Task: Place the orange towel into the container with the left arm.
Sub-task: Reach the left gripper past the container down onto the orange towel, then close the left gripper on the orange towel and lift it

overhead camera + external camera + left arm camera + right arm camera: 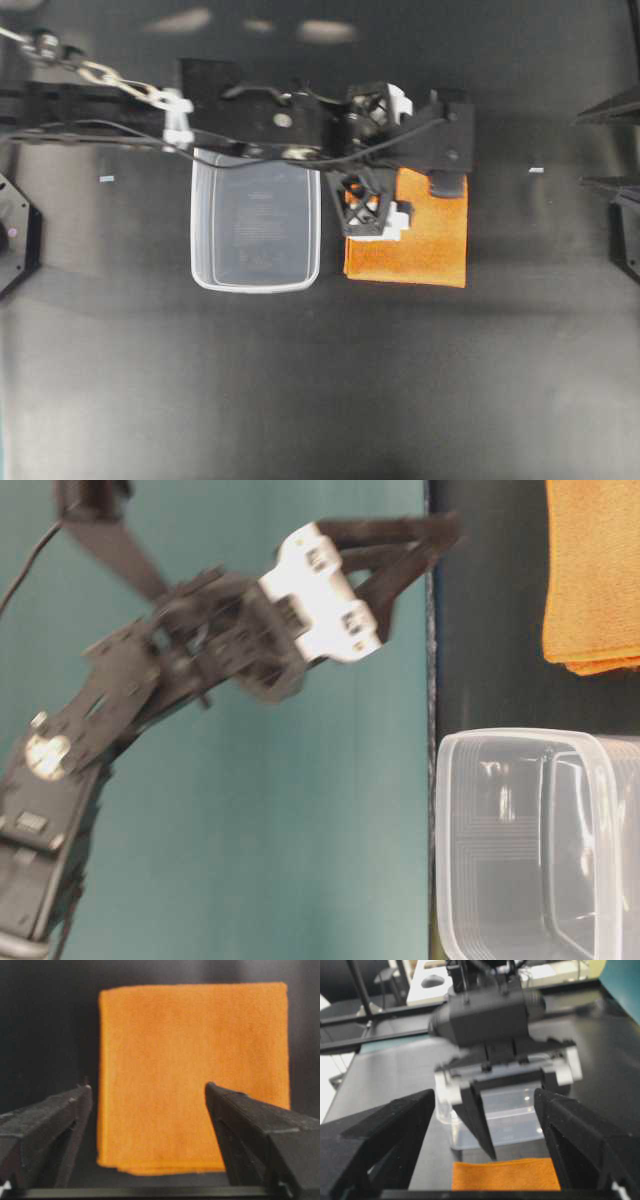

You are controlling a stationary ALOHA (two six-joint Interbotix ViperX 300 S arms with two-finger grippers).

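Dim overhead view with pale ceiling glare along the top; the left arm [200, 650] is motion-blurred at table level.

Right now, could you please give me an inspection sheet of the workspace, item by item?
Surface: black matte tabletop, with two small white marks near its sides.
Job's things: orange towel lies flat and folded beside the container, apart from it; the container holds nothing.
Clutter: nothing seen.
Grippers: left gripper is open, fingers either side of the towel in the wrist view, above it and not gripping. Right gripper is open and empty, parked at the table's edge.
Cables: thin black cable runs along the left arm, passing over the container's far rim.
Surroundings: teal wall behind the table.
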